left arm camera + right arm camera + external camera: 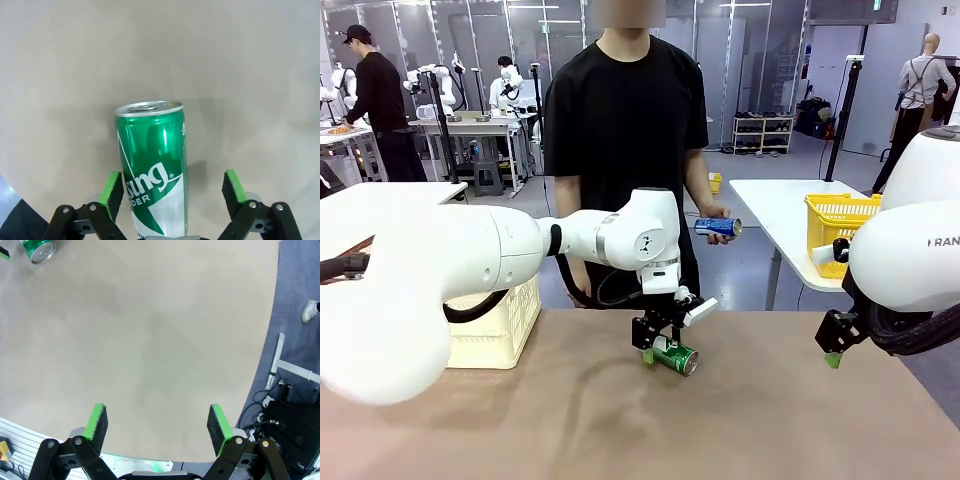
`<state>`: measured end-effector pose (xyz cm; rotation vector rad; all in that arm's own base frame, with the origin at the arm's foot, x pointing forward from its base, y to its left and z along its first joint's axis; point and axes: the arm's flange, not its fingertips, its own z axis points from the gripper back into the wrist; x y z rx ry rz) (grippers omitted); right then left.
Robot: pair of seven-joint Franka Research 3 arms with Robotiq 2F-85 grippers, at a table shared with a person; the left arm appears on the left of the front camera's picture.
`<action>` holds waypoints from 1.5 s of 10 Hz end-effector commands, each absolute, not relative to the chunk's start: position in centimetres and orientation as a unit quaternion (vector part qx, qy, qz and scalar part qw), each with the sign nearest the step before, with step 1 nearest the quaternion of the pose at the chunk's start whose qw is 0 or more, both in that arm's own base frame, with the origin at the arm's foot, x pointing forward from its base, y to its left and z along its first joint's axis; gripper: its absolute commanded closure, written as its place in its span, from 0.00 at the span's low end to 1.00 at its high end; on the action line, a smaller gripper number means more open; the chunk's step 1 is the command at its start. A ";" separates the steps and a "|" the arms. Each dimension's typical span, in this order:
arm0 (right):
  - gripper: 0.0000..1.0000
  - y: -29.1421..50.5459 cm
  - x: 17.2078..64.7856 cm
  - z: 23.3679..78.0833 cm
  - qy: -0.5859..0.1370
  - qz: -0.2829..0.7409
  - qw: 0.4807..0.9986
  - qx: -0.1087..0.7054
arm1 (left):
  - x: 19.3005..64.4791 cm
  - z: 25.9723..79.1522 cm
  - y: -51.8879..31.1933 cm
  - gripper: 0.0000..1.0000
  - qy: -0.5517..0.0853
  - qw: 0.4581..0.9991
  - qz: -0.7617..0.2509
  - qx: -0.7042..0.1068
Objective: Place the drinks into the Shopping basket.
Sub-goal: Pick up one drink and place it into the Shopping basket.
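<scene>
A green drink can (677,357) lies on its side on the brown table. My left gripper (658,348) hangs right over it, open. In the left wrist view the green can (152,165) sits between the spread green pads (111,192) without touching them. The person across the table holds a blue and white can (718,227) in one hand. The cream-white Shopping basket (510,330) stands at the table's far left, partly hidden behind my left arm. My right gripper (832,345) hovers open over the table's right side; the right wrist view shows that gripper (157,427) holding nothing and the green can (39,249) far off.
A bright yellow mesh basket (840,228) stands on a white table at the back right. The brown table's edge (260,355) runs close to my right gripper, with floor and cables beyond it. The person stands at the far side, in the middle.
</scene>
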<state>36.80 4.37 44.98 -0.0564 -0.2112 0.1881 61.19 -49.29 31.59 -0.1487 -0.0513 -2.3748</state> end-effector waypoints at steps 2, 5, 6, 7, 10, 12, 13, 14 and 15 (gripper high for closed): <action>0.00 4.3 36.8 45.1 -0.106 0.096 0.989 -0.029 | 64.0 32.0 -51.5 0.07 -0.018 0.369 -0.927 -0.068; 0.00 4.3 36.8 45.1 -0.106 0.096 0.989 -0.029 | 63.8 31.7 -51.8 0.35 -0.013 0.374 -0.925 -0.066; 0.00 4.3 36.8 45.1 -0.106 0.096 0.989 -0.029 | 63.8 31.6 -51.9 0.46 -0.010 0.380 -0.922 -0.072; 0.00 4.3 36.8 45.1 -0.106 0.096 0.989 -0.029 | 63.7 31.5 -51.9 0.55 -0.005 0.383 -0.921 -0.075; 0.00 4.3 36.8 45.1 -0.106 0.096 0.989 -0.029 | 63.3 31.8 -51.9 0.86 0.002 0.387 -0.919 -0.076; 0.00 4.3 36.8 45.1 -0.106 0.096 0.989 -0.029 | 63.2 31.8 -51.8 1.00 0.006 0.395 -0.916 -0.074; 0.00 4.3 36.8 45.1 -0.106 0.096 0.989 -0.029 | 63.1 31.8 -51.8 1.00 0.004 0.395 -0.916 -0.071; 0.00 4.3 36.8 45.1 -0.106 0.096 0.989 -0.029 | 62.7 32.2 -51.7 1.00 -0.004 0.401 -0.913 -0.076; 0.00 4.3 36.8 45.1 -0.106 0.096 0.989 -0.029 | 62.4 32.9 -51.6 1.00 -0.013 0.393 -0.917 -0.071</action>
